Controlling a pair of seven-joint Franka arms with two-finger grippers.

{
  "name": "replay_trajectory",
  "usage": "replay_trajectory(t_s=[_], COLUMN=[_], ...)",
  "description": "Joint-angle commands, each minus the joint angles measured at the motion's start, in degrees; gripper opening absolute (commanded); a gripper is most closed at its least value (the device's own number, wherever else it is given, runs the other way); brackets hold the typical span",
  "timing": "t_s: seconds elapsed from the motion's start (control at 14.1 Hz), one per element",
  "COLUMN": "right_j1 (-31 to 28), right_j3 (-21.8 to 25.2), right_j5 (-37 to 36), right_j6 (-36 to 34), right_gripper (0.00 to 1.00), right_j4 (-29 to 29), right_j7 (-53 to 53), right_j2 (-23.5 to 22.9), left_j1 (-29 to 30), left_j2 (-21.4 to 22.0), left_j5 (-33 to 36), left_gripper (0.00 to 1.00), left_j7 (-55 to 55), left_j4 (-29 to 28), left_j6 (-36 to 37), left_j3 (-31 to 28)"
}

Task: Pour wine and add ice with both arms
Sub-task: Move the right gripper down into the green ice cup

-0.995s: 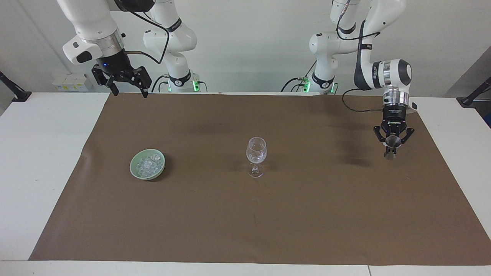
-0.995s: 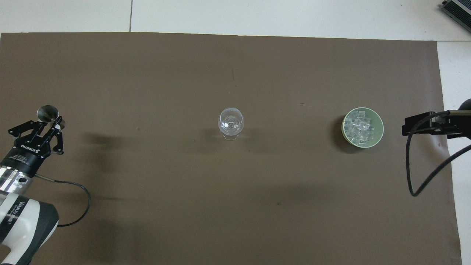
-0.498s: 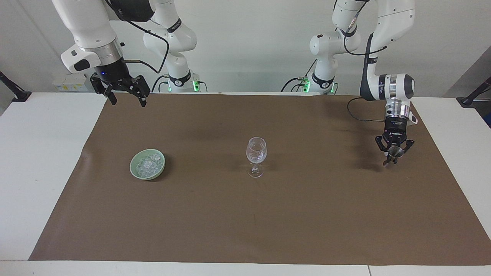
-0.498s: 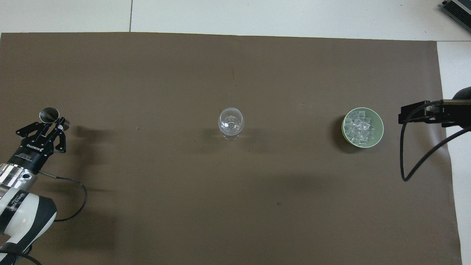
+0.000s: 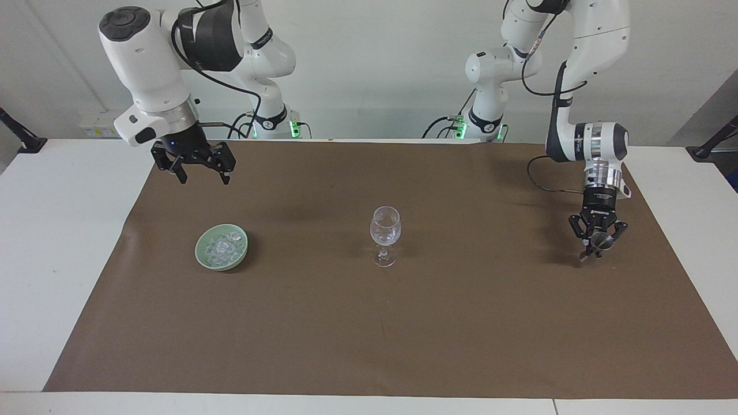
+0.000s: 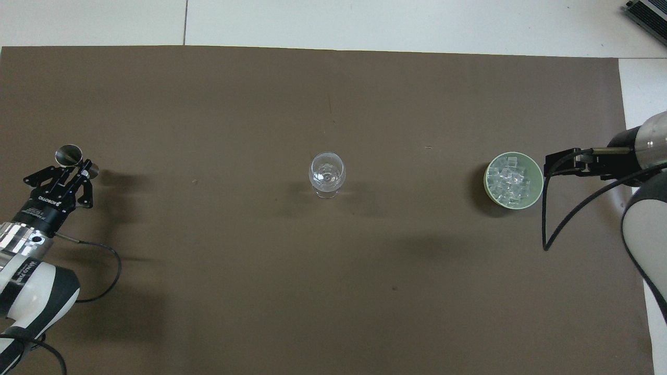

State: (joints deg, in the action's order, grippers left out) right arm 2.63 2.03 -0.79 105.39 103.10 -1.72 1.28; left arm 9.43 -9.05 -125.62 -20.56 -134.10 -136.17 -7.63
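A small metal jigger (image 5: 599,239) is pinched between the fingers of the left gripper (image 5: 596,249), which has been lowered over the last second and is now positioned just above the brown mat (image 5: 461,346) toward the left arm's end of the table; whether the jigger is touching the mat cannot be determined. In the overhead view the same cup (image 6: 69,155) is seen at the tip of the left gripper (image 6: 78,169), well apart from the wine glass (image 6: 326,174). The wine glass (image 5: 385,235) is standing upright at the middle of the mat, and no coloured liquid is discernible in it. The right gripper (image 5: 200,175), with its fingers spread and nothing held, has been brought down and inward from the table edge and is now suspended over the mat above the area next to the green bowl (image 5: 202,246). The ice (image 5: 222,246) is lying in that bowl, toward the right arm's end of the table, apart from the glass. It is judged that the measure is being set down and that the ice-adding step is being started; a descent onto the bowl is expected to be required next.
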Motion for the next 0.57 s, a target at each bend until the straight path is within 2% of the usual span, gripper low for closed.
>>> replay_trajectory(t_s=[0.0,0.21,0.5], right_j1=[-1.57,-1.93,-2.63], right_j3=[-0.63,-0.10,1.04], right_j5=[0.97,0.97,0.97], right_j6=[6.65,14.73,23.97], right_gripper=[1.00,1.00,1.00], right_j4=[5.25,9.91,16.77], right_j7=[2.85,6.54,9.45], right_j2=[0.30,-1.80,-2.42], left_j1=[0.94,1.11,1.11], left_j2=[-2.63,-4.13,-5.18], left_j5=[-0.42,-0.68,-0.86], left_gripper=[0.00,0.00,0.00], left_j7=[-2.38,-2.73,-2.65], left_j4=[2.26,2.71,3.85], left_j6=[2.05,3.98,4.07], left_j3=[0.42,0.42,0.42])
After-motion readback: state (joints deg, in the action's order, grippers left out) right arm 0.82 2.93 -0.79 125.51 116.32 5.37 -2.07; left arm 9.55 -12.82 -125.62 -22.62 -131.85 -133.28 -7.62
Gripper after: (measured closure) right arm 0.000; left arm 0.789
